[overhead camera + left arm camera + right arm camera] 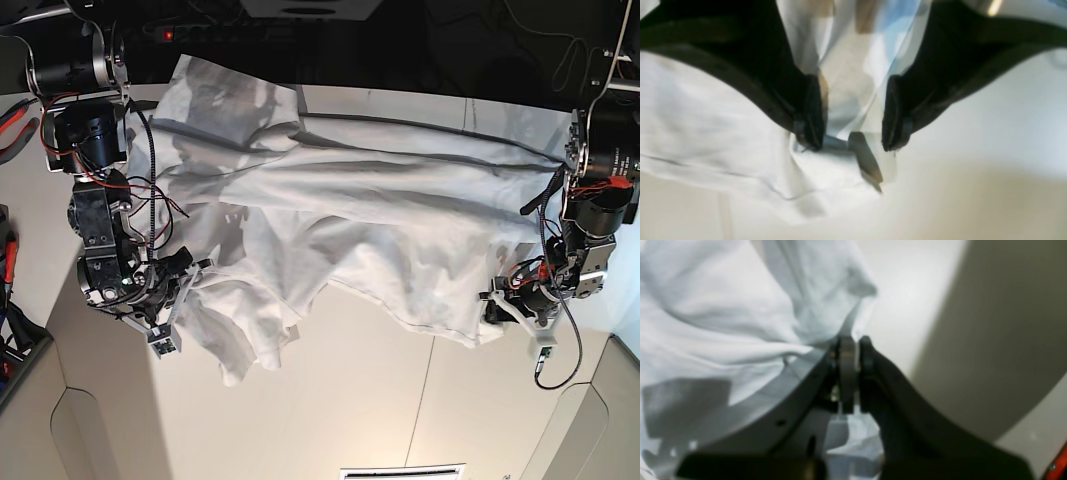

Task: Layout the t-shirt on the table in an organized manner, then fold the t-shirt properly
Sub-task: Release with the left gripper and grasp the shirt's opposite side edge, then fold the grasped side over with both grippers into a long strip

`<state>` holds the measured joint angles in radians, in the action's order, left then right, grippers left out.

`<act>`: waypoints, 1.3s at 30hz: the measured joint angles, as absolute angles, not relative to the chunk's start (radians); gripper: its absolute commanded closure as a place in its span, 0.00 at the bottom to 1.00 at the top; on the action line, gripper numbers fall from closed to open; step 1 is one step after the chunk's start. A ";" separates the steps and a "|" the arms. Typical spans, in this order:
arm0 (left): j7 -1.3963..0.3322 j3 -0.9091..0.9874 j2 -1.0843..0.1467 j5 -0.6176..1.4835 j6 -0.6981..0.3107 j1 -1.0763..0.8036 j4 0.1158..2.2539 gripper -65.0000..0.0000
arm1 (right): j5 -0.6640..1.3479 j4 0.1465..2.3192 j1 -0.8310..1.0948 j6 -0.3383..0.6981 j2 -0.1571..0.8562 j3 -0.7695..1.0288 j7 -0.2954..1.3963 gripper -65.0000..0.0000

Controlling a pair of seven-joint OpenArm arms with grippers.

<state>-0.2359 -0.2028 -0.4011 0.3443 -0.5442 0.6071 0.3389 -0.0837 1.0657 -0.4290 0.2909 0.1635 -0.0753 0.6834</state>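
Observation:
The white t-shirt (350, 220) lies wrinkled across the far half of the table (380, 400), its hem towards the front. My right gripper (190, 275), at the left of the base view, is shut on a bunch of the cloth. The right wrist view shows its fingers (848, 373) pressed together on the t-shirt (723, 306) above the table (907, 290). My left gripper (497, 308) is at the shirt's right hem corner. In the left wrist view this gripper (851, 126) has its jaws apart, with thin cloth (723, 133) between them over the table (973, 166).
Beige cut-out panels sit at the front left (90, 430) and front right (590, 420) corners. Red-handled tools (10, 120) lie at the far left. Dark gear and cables run along the far edge (420, 40). A white vent (400, 472) is at the front edge.

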 measured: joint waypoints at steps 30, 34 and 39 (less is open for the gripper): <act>-0.514 0.128 -0.519 0.739 -0.683 0.515 0.472 1.00 | 0.109 1.280 -0.418 0.345 0.163 0.044 0.873 1.00; -0.595 0.151 -0.558 0.857 -0.682 0.510 0.472 1.00 | 0.113 1.434 -0.374 0.346 0.164 0.045 0.905 1.00; -0.701 0.152 -0.605 0.976 -0.682 0.512 0.472 1.00 | 0.116 1.575 -0.287 0.348 0.163 0.046 0.930 1.00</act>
<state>-0.7006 0.1520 -0.6048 0.9764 -0.6823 0.5121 0.4721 0.1158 1.5753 -0.2871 0.3477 0.1635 0.0463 0.9298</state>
